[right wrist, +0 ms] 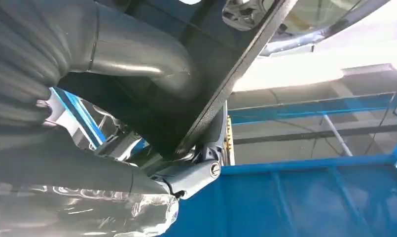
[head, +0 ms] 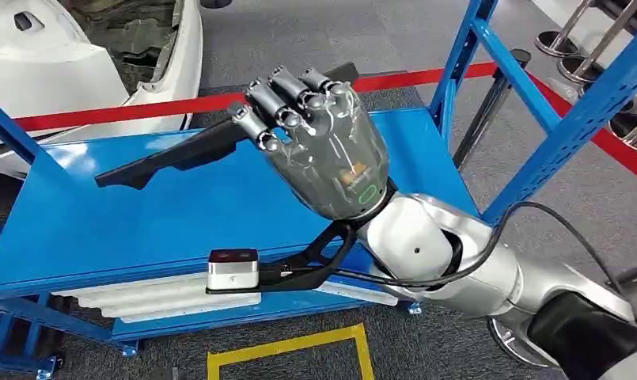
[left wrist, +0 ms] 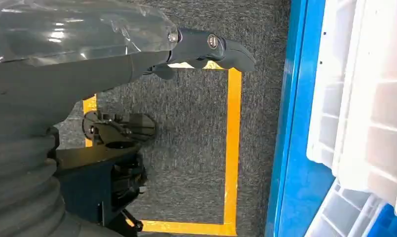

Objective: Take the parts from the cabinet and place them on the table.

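One long black part (head: 180, 150) is being gripped by the right hand (head: 323, 150), fingers (head: 279, 107) clenching it above the blue shelf (head: 101, 229). It is looking stiff and light; the grip is nearer its right end. The left hand (left wrist: 63, 64) is hanging, curled, holding nothing.

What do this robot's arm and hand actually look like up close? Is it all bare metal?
Not all. The right hand has a grey shell under clear, shiny plastic film, with a small green ring marking near the wrist and metallic grey fingers with dark joints. The right arm is rounded polished silver, turning black higher up, with a black cable looping alongside. The left hand shows the same film and a grey ribbed cover.
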You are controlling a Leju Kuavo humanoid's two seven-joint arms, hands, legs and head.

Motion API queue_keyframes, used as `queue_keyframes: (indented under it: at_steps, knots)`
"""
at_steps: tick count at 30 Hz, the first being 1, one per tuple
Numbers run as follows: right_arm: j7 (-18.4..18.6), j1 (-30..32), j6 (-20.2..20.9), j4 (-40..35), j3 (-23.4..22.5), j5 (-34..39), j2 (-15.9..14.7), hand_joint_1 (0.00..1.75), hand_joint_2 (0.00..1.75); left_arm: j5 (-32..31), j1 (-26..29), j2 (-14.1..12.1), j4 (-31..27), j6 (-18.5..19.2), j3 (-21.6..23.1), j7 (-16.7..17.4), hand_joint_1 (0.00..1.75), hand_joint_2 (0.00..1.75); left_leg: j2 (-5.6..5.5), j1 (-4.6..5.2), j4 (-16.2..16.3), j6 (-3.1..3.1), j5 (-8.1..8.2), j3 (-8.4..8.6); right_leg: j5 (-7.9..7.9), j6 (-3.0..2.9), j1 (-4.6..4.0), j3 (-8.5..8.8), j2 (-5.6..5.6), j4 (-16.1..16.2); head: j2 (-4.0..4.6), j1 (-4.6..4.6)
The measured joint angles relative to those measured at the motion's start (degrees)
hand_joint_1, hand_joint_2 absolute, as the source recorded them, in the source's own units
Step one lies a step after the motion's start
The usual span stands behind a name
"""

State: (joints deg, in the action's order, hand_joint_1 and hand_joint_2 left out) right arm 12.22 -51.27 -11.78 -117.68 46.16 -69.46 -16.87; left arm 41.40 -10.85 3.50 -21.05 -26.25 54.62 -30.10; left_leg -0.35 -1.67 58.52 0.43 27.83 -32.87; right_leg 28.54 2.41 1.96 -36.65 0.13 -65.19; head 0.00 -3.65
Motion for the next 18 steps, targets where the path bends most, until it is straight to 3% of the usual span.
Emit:
queue_keyframes:
  at_steps: [1,2,3,4,6,7,8,10,11,12,13,14,16,17,18]
  knots:
    - [0.0,0.0,0.0,0.0,0.0,0.0,0.0,1.75,1.75,0.0,0.0,0.0,0.0,0.0,0.0,0.0,0.0,1.75,-0.02,-0.16,0.6,-0.65,0.56,-0.11,-1.45,0.54,0.21,1.4,-0.06,4.2,0.0,-0.11]
    - [0.0,0.0,0.0,0.1,0.0,0.0,0.0,1.75,1.75,0.0,-0.1,0.0,0.2,0.0,-0.2,0.0,0.0,1.75,-0.07,0.27,1.2,-1.25,0.79,-0.63,-0.73,0.39,-0.33,1.31,0.09,4.4,0.0,-0.59]
    - [0.0,-0.1,0.0,0.1,0.0,0.0,0.3,1.75,1.75,-0.1,0.0,0.0,0.2,0.0,-0.3,0.1,0.0,1.75,-0.24,0.4,1.3,-1.52,0.66,-0.97,-0.63,-0.53,-0.25,0.95,0.25,4.2,0.0,-0.57]
    - [0.0,-0.1,0.0,0.2,0.0,0.0,0.3,1.75,1.75,0.0,0.0,0.1,0.2,0.0,-0.4,0.1,0.0,1.75,-0.18,0.26,1.2,-1.85,0.63,-0.91,-0.58,-0.72,-0.32,0.83,0.26,4.2,0.0,0.04]
    - [0.0,-0.1,0.0,0.3,0.0,0.0,0.2,1.75,1.75,0.0,0.0,0.1,0.2,0.0,-0.4,0.1,0.0,1.75,-0.19,0.06,0.9,-2.34,0.58,-0.72,-0.63,-1.5,-0.46,0.78,0.27,4.2,0.0,0.16]
    - [0.0,-0.1,0.0,0.4,0.0,0.0,0.3,1.75,1.75,0.0,0.0,0.1,0.2,0.0,-0.4,0.1,0.0,1.75,-0.1,0.0,1.6,-2.65,1.32,-0.73,-0.73,-1.81,-0.3,1.0,0.1,4.4,0.0,0.28]
    - [0.1,-0.2,0.1,0.4,0.0,0.0,0.3,1.75,1.75,-0.1,0.0,0.1,0.2,0.0,-0.4,0.1,0.0,1.75,0.0,0.04,3.8,-2.72,2.88,-1.62,-0.75,-2.0,-0.33,1.06,0.08,4.5,0.0,0.61]
    - [0.1,-0.2,0.1,0.5,0.1,0.0,0.4,1.75,1.75,-0.1,0.0,0.2,0.3,0.0,-0.4,0.1,0.0,1.75,0.02,0.22,11.9,-2.73,6.81,-5.41,-0.72,-2.52,-0.63,1.03,-0.05,4.5,0.0,0.92]
    - [0.0,-0.2,0.1,0.5,0.1,0.0,0.4,1.75,1.75,-0.1,0.0,0.2,0.4,0.0,-0.4,0.1,0.0,1.75,0.02,0.29,16.0,-2.65,8.21,-7.39,-0.68,-2.61,-0.85,1.03,-0.08,4.5,0.0,0.98]
    - [0.1,-0.1,0.1,0.6,0.2,0.1,0.4,1.75,1.75,-0.1,0.1,0.2,0.5,0.0,-0.4,0.2,0.0,1.75,0.02,0.46,18.5,-2.43,8.36,-8.74,-0.64,-2.73,-1.1,1.06,-0.06,4.4,0.0,0.98]
    - [0.1,-0.1,0.0,0.6,0.3,0.2,0.4,1.75,1.75,-0.1,0.2,0.2,0.5,0.0,-0.4,0.2,0.0,1.75,0.01,0.66,17.8,-2.05,7.17,-8.56,-0.57,-2.85,-1.28,1.15,-0.01,4.4,0.0,1.01]
    - [0.1,-0.1,0.0,0.6,0.3,0.2,0.4,1.75,1.75,-0.2,0.2,0.2,0.5,0.0,-0.4,0.2,0.0,1.75,0.01,0.92,14.6,-1.53,4.9,-7.23,-0.5,-2.95,-1.48,1.29,0.06,4.4,0.0,1.07]
    - [0.2,-0.2,0.0,0.6,0.3,0.2,0.5,1.75,1.75,-0.3,0.1,0.1,0.5,0.0,-0.5,0.2,0.0,1.75,-0.04,1.62,4.7,-0.11,-0.41,-2.84,-0.31,-3.13,-1.77,1.78,0.14,4.4,0.0,1.07]
    - [0.2,-0.2,0.0,0.6,0.3,0.2,0.5,1.75,1.75,-0.3,0.1,0.1,0.5,0.0,-0.5,0.2,0.0,1.75,-0.11,1.84,2.9,0.44,0.16,-1.95,-0.25,-3.07,-1.96,1.79,0.11,4.5,0.0,0.98]
    - [0.3,-0.2,0.0,0.6,0.3,0.2,0.5,1.75,1.75,-0.3,0.1,0.1,0.5,0.0,-0.5,0.2,0.0,1.75,-0.13,2.05,1.7,0.3,-0.15,-1.82,-0.31,-2.9,-1.89,1.62,0.22,4.5,0.0,1.01]
